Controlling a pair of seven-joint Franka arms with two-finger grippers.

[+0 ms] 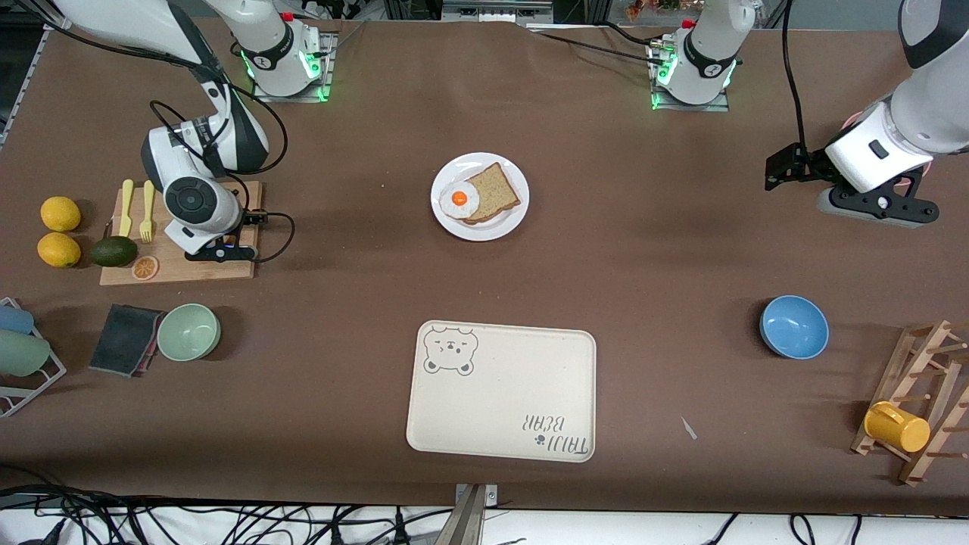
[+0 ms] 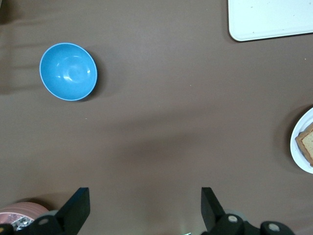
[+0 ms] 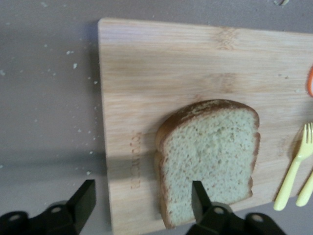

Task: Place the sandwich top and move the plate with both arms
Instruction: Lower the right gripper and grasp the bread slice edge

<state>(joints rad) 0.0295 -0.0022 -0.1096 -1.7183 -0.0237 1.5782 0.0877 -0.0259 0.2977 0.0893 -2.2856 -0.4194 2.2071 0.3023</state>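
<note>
The sandwich top (image 3: pixel 210 156), a pale speckled slice with a dark crust, lies flat on the wooden cutting board (image 3: pixel 161 73). My right gripper (image 3: pixel 143 191) hangs low over it, open. One fingertip (image 3: pixel 198 193) is over the slice and the other is off the board's edge. In the front view the right hand (image 1: pixel 200 219) hides the slice. The white plate (image 1: pixel 484 232) sits mid-table with a browner bread slice (image 1: pixel 496 191) and a fried egg (image 1: pixel 459 199) on it. My left gripper (image 2: pixel 145 196) waits open above bare table at the left arm's end (image 1: pixel 878 206).
On the board (image 1: pixel 182 265) are a yellow knife, a yellow fork and an orange slice (image 1: pixel 144 267). Beside it lie an avocado (image 1: pixel 114 251) and two lemons (image 1: pixel 59 231). Nearer the camera are a green bowl (image 1: pixel 188 331), a bear-print tray (image 1: pixel 501 391), a blue bowl (image 1: pixel 794 326) and a mug rack (image 1: pixel 920 401).
</note>
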